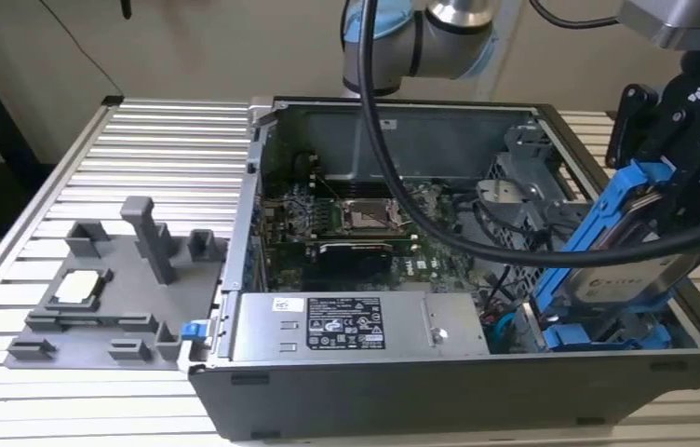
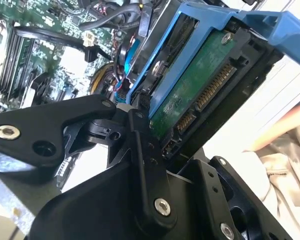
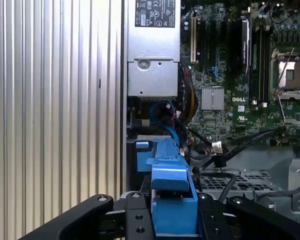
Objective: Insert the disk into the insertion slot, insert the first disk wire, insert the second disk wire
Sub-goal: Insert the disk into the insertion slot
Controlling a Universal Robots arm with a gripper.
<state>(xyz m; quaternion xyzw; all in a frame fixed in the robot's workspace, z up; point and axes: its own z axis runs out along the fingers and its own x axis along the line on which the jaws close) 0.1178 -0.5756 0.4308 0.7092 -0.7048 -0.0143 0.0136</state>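
Note:
My black gripper (image 1: 676, 179) is shut on the upper end of the disk (image 1: 624, 279). The disk is a silver drive with a white label in a blue carrier, and it hangs steeply tilted over the case's near right corner in the exterior view. Its lower end reaches the insertion slot (image 1: 605, 337), a grey bay with blue tabs; I cannot tell whether they touch. In the second wrist view the disk (image 2: 200, 85) shows its green board and connectors beyond my gripper (image 2: 170, 150). In the first wrist view its blue carrier (image 3: 171, 192) sits between my fingers (image 3: 135, 217). A blue cable (image 3: 164, 111) and coloured wires lie nearby; which are the disk wires is unclear.
The open computer case holds a motherboard (image 1: 350, 223), a silver power-supply box (image 1: 350, 326) along the near wall and a perforated grey cage (image 1: 527, 182). The arm's thick black cable (image 1: 450, 237) crosses over the case. A grey fixture (image 1: 114, 279) stands on the slatted table. A person's hand (image 2: 282, 131) shows beside the case.

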